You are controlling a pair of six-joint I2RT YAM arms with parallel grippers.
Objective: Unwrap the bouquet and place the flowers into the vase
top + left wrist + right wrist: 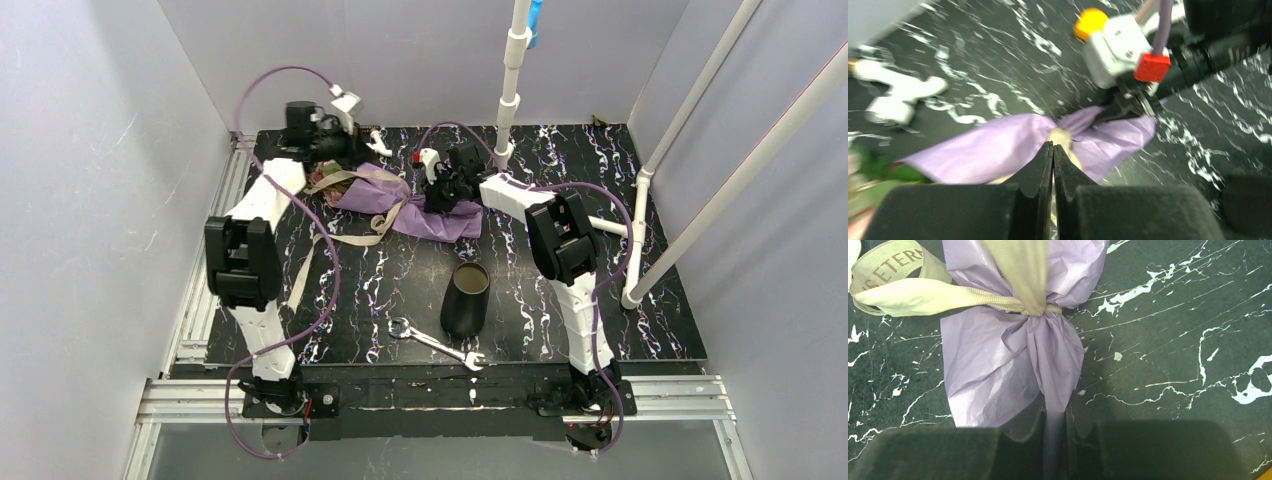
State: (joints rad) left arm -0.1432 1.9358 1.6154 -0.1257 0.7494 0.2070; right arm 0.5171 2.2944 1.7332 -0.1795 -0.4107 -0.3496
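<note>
Pinching with the right gripper (1053, 407), I am gripping the twisted purple tail of the bouquet (1013, 355), its beige ribbon (923, 295) knotted just ahead of those jaws. My left gripper (1053, 146) is moving, clenched tight, paper and ribbon just beyond its tips; whether anything is caught there I cannot tell. The vase (466, 298) is standing upright, well apart, nearer to me than both jaws.

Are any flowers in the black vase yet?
No, the vase stands with nothing sticking out, and the bouquet lies wrapped behind it.
</note>
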